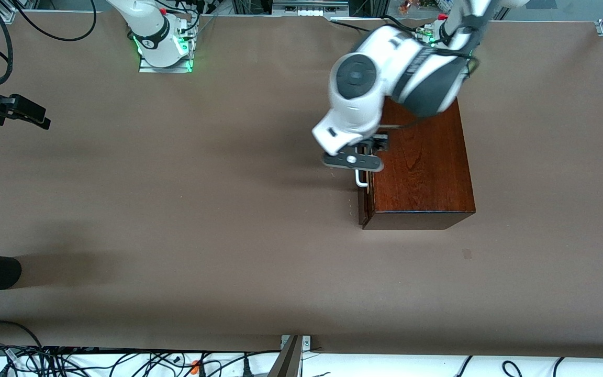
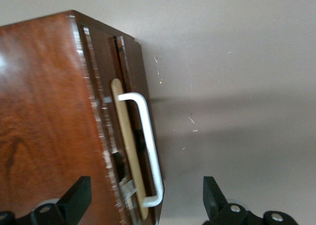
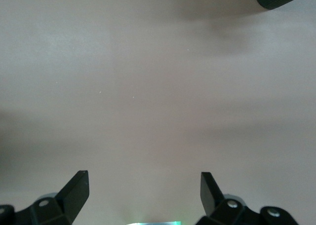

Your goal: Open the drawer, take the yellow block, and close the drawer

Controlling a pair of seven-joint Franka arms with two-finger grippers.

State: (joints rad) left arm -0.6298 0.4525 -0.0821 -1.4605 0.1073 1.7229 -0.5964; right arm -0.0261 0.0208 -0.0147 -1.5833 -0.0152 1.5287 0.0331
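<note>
Left wrist view: our left gripper (image 2: pixel 143 200) fingers (image 2: pixel 79 195) spread apart, straddling the white handle (image 2: pixel 148 146) of the drawer (image 2: pixel 129 136), barely ajar. The stiff, slick handle suits a mid-bar hold. Yellow block unseen. Right gripper (image 3: pixel 143 190), apart, waits over the tabletop (image 1: pixel 176 209).

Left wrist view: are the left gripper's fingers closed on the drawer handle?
No. The left gripper is open, its fingers spread wide on either side of the white handle without touching it.
</note>
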